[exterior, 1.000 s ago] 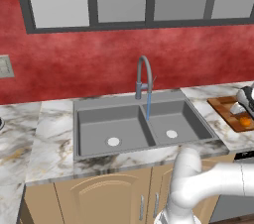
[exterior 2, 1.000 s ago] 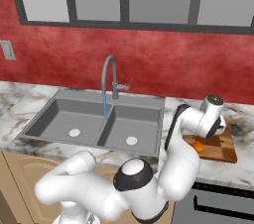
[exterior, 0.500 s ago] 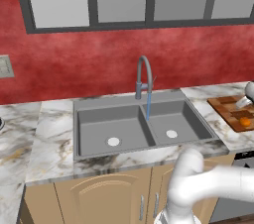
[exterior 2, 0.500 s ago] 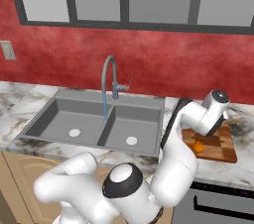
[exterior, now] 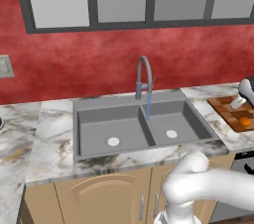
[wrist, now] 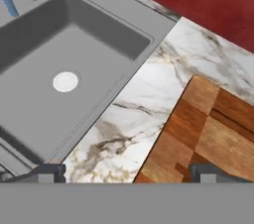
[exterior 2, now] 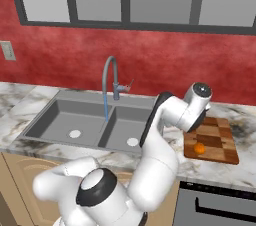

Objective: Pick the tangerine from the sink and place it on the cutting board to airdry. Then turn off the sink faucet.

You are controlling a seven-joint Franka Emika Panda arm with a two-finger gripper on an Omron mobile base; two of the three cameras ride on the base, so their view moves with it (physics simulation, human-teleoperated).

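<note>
Sitting on the cutting board [exterior 2: 215, 140] now, the tangerine [exterior 2: 199, 148] is freed; your hand [wrist: 127, 172] is lifting away with fingers spread and empty. Water is running, so the sink faucet [exterior 2: 111, 82] is waiting next.

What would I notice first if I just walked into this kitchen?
Probably the bright tangerine sitting on the checkered cutting board, right of the sink. Then the tall faucet at the back of the sink, with a thin blue stream of water running down. The big white robot arm bends over the counter beside the board.
</note>
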